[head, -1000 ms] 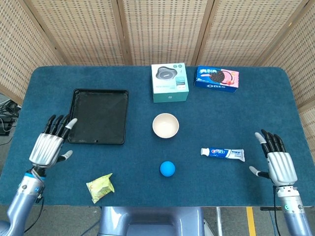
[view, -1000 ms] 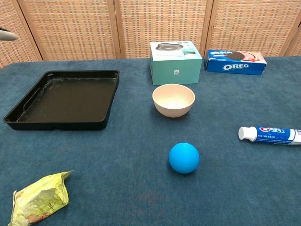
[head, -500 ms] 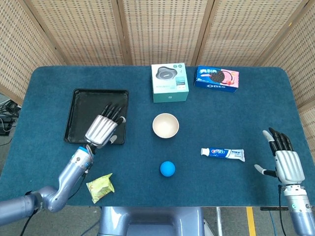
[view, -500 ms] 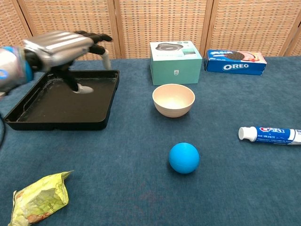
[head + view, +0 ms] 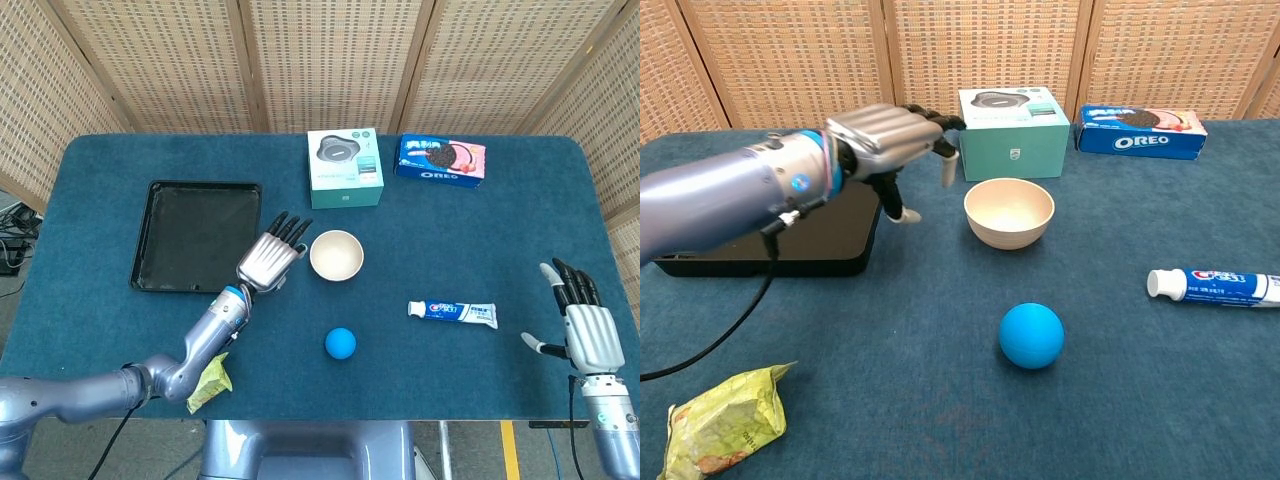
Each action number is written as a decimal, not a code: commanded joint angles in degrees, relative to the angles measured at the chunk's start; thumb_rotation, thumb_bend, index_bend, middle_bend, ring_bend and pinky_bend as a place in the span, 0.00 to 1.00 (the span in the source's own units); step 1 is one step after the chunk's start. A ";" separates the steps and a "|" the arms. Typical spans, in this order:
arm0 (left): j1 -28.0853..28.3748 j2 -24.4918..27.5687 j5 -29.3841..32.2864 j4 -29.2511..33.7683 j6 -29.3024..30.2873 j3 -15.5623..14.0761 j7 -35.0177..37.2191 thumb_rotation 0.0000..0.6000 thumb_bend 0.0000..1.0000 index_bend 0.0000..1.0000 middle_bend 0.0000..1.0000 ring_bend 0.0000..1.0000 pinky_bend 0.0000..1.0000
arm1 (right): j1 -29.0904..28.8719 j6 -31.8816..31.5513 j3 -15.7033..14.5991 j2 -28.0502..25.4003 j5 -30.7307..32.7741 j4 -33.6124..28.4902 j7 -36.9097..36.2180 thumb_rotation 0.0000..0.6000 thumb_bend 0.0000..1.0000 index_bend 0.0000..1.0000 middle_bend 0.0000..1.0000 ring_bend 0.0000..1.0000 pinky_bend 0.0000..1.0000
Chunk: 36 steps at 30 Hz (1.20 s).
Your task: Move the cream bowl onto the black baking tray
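Here the round cream bowl (image 5: 336, 255) sits upright mid-bench on the blue cloth, just right of the empty rectangular black baking tray (image 5: 196, 249), with the left hand (image 5: 269, 259) hovering between them, fingers spread and holding nothing, its tips near the bowl's left rim. Around the bowl lie a teal box (image 5: 345, 167) and an Oreo packet (image 5: 440, 160) behind, a blue ball (image 5: 340, 343) and a toothpaste tube (image 5: 452, 312) in front. The crumpled yellow-green wrapper (image 5: 722, 422) is partly hidden under the left arm from above, and the right hand (image 5: 583, 328), fingers apart and empty, shows only in the head view at the bench's right edge.
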<state>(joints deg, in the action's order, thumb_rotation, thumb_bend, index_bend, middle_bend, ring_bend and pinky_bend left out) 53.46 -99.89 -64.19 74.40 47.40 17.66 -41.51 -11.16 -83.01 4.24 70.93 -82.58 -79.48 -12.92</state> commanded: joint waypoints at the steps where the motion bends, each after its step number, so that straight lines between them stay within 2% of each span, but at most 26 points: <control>1: 2.09 -2.18 1.47 -2.44 -1.35 -0.25 -0.26 1.00 0.26 0.41 0.00 0.00 0.00 | 0.10 -0.08 0.21 -0.02 -0.02 0.13 -0.23 1.00 0.26 0.06 0.00 0.00 0.00; 17: 7.91 -8.97 4.07 -11.84 -2.90 -1.39 -0.81 1.00 0.27 0.45 0.00 0.00 0.00 | 0.78 -1.01 1.13 -0.48 -1.17 0.24 -2.54 1.00 0.26 0.07 0.00 0.00 0.00; 23: 9.31 -10.79 4.92 -14.28 -2.69 -1.45 -0.83 1.00 0.28 0.51 0.00 0.00 0.00 | 1.09 -1.45 1.42 -0.92 -1.58 -0.18 -3.70 1.00 0.26 0.07 0.00 0.00 0.00; 26: 9.90 -11.86 4.91 -15.43 -2.29 -1.30 -0.56 1.00 0.31 0.55 0.00 0.00 0.00 | 1.09 -1.11 1.45 -0.98 -1.51 -0.10 -4.14 1.00 0.26 0.07 0.00 0.00 0.00; 31: 10.84 -13.76 3.71 -18.04 -0.86 -1.54 0.30 1.00 0.42 0.62 0.00 0.00 0.00 | 1.22 -1.48 1.59 -1.13 -2.09 -0.17 -4.50 1.00 0.26 0.08 0.00 0.00 0.00; 36: 10.66 -14.16 2.98 -18.96 0.06 -2.11 1.33 1.00 0.44 0.64 0.00 0.00 0.00 | 1.41 -1.78 1.76 -1.30 -2.40 -0.34 -4.85 1.00 0.26 0.08 0.00 0.00 0.00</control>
<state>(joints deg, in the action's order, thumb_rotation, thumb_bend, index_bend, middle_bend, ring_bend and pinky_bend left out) 64.20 -114.05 -61.07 55.52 47.31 15.70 -40.32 -9.77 -84.77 6.00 69.65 -84.94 -79.80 -17.74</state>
